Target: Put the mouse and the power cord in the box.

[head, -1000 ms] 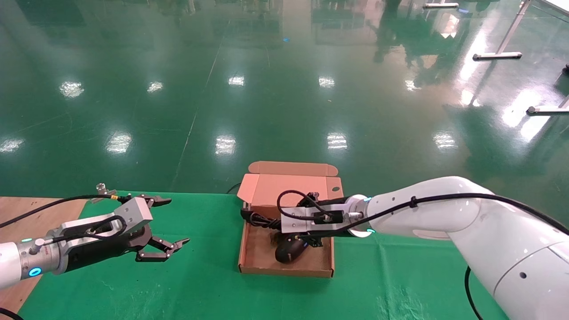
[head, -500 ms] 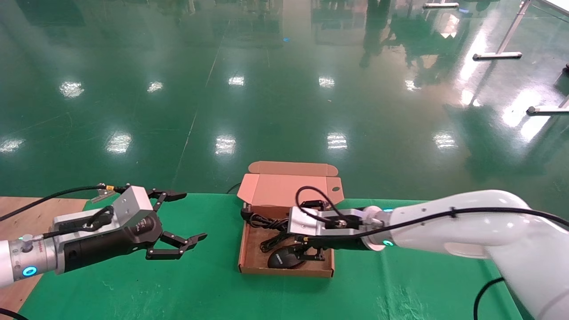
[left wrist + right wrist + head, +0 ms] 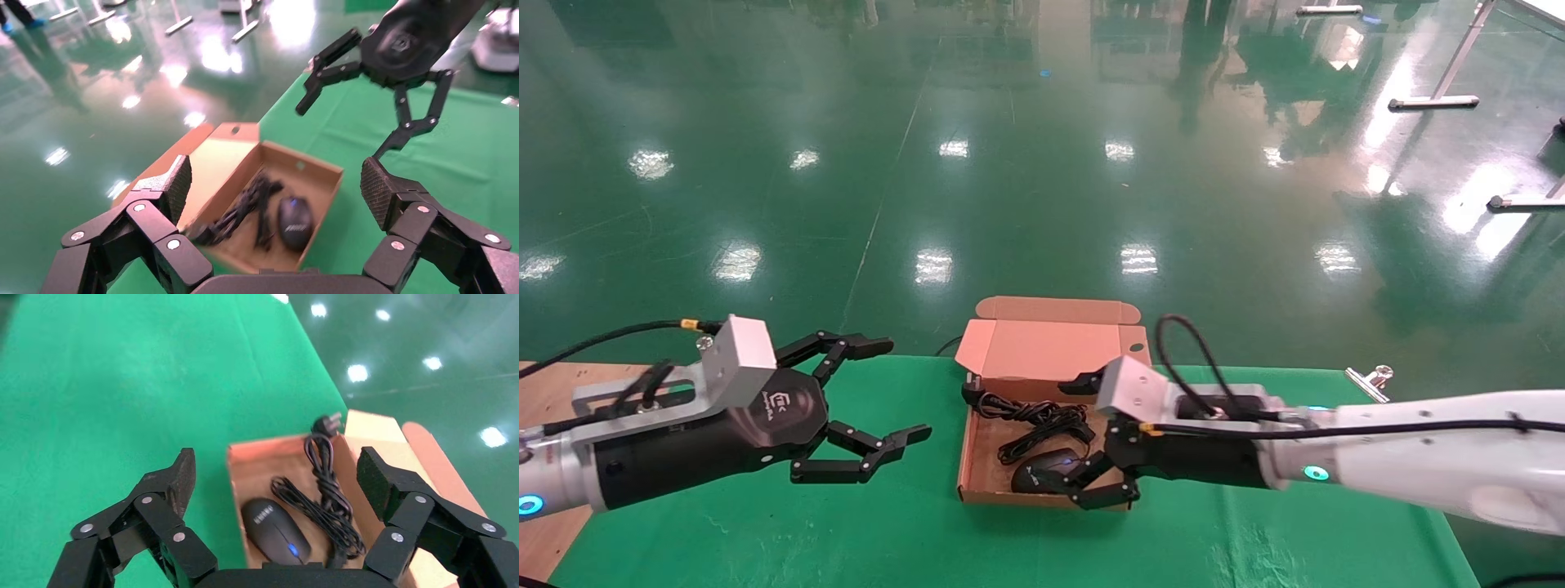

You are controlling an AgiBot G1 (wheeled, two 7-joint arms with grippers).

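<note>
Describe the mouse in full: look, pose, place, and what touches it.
The mouse is a small, glossy black oval with a pale logo on its back and a small blue light glowing near its wheel end. It lies flat, top up, on the floor of the open cardboard box, in the near part, beside the power cord bundle. The right gripper hangs open just beside it, not holding it.

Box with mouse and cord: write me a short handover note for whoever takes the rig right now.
Right gripper: open, empty, at the box's near right corner.
Left gripper: open, empty, above the green cloth left of the box.
Mouse: lying in the box, near end.
Power cord: bundled in the box beside the mouse, its plug poking over the far rim.
Done: both items are inside.
Left: perhaps tuck in the plug; the lid stands open.
</note>
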